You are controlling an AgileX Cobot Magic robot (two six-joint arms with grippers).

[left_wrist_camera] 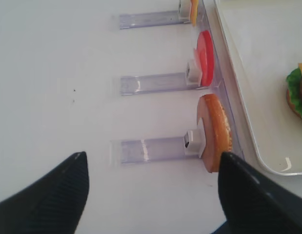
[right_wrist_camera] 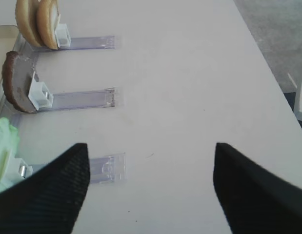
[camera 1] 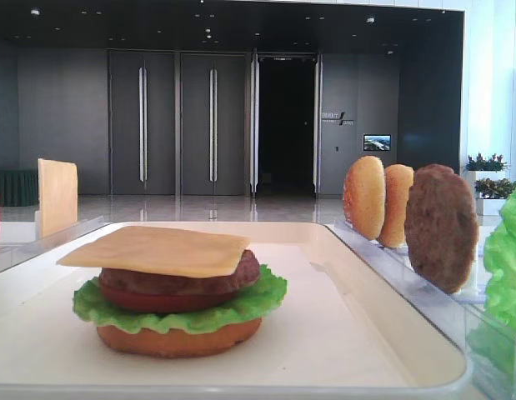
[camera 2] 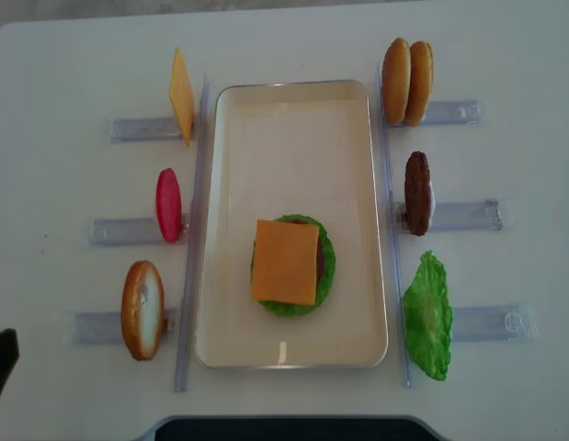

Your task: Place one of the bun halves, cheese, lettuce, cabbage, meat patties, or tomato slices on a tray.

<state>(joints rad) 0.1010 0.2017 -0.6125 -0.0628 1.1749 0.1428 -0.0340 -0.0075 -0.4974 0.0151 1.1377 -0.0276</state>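
A white table (camera 2: 293, 37) carries a cream tray (camera 2: 293, 101). On the tray sits a stack: bun, lettuce, tomato, patty, with cheese (camera 2: 285, 262) on top. Spare pieces stand in clear racks (camera 2: 449, 215) along both sides. Left claw (left_wrist_camera: 153, 190) and right claw (right_wrist_camera: 151, 180) hover released, grasping nothing.

- I see a plain white table top (camera 2: 293, 37) carrying everything.
- A large cream-white rectangular tray (camera 2: 293, 119) with rounded corners lies flat at its middle.
- Clear plastic racks (camera 2: 459, 216) lie on the table along both long sides of the tray, three per side, their strips pointing outward.
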